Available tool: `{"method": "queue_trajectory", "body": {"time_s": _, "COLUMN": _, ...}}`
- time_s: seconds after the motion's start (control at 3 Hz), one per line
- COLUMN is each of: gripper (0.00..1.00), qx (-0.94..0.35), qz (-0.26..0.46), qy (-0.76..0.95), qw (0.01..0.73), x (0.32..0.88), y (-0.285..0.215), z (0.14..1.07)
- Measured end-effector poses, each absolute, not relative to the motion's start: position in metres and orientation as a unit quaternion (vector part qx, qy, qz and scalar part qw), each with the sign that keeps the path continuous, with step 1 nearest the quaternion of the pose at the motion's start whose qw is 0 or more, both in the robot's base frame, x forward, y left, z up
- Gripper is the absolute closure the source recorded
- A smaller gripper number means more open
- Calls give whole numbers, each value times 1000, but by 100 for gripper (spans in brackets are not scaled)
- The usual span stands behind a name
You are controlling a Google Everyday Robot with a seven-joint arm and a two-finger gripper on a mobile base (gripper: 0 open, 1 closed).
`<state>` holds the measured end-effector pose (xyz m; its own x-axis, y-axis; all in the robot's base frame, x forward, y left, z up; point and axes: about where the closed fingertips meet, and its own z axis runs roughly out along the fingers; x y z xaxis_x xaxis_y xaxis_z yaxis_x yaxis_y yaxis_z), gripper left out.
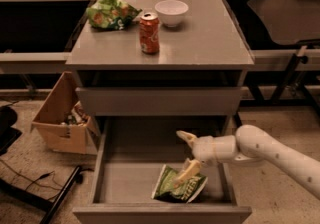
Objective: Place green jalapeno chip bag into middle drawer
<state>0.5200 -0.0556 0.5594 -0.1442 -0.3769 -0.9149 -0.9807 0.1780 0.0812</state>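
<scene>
- green jalapeno chip bag [173, 190] is seen lying flat inside the open middle drawer [125, 214], right of centre, near the front
- hand [186, 154] is held just above the bag, fingers spread apart, nothing gripped; the lower finger is overlapped onto the bag
- red can [149, 33], white bowl [171, 12] and bright green bag [111, 13] are seen on the cabinet surface [210, 38]

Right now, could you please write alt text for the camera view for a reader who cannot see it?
The green jalapeno chip bag lies in the open middle drawer, with the gripper just above it, fingers spread. On the cabinet top stand a red can, a white bowl and a bright green bag.
</scene>
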Motion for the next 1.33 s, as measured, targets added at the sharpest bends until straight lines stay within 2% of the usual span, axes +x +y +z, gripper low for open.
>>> {"method": "queue_trajectory", "body": {"time_s": 0.33, "gripper": 0, "qx": -547, "qz": 330, "qy": 665, "qw": 387, "x": 493, "y": -66, "z": 600}}
{"method": "queue_trajectory", "body": {"time_s": 1.0, "gripper": 0, "qx": -613, "qz": 220, "qy": 724, "qw": 227, "x": 441, "y": -121, "z": 699}}
{"method": "queue_trajectory", "body": {"time_s": 1.33, "gripper": 0, "qx": -612, "qz": 169, "qy": 745, "qw": 204, "x": 426, "y": -142, "z": 744}}
